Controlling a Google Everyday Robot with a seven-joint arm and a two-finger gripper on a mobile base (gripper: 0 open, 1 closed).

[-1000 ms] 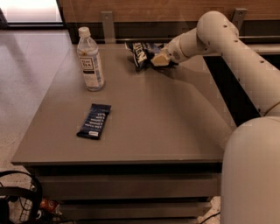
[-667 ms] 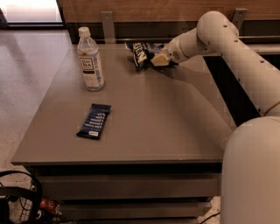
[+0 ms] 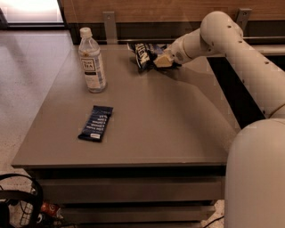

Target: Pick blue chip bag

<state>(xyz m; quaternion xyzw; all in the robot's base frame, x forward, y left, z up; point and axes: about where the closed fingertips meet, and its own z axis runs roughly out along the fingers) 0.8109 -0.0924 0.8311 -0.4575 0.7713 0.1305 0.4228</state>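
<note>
A robot's rounded white body (image 3: 256, 178) stands at the near right corner of a grey table (image 3: 169, 120), with a loop of black cable (image 3: 18, 205) on the floor under the near left corner. On the tabletop, a flat dark blue bar wrapper (image 3: 95, 123) lies toward the front left, angled slightly. Farther back on the left a clear water bottle (image 3: 91, 62) stands upright with a white cap and label. Pale speckled flooring (image 3: 26, 89) runs along the left side, and a wood-panelled wall (image 3: 169, 9) closes the room behind the table.

At the far edge, right of the bottle and well apart from it, lies the blue chip bag (image 3: 143, 54), crinkled, with white lettering facing up. The white arm (image 3: 249, 58) reaches in from the right, low over the table. Its gripper (image 3: 161, 60) is set against the bag's right end, touching it. The pincer is shut; whether it is pinching the bag cannot be told from here.
</note>
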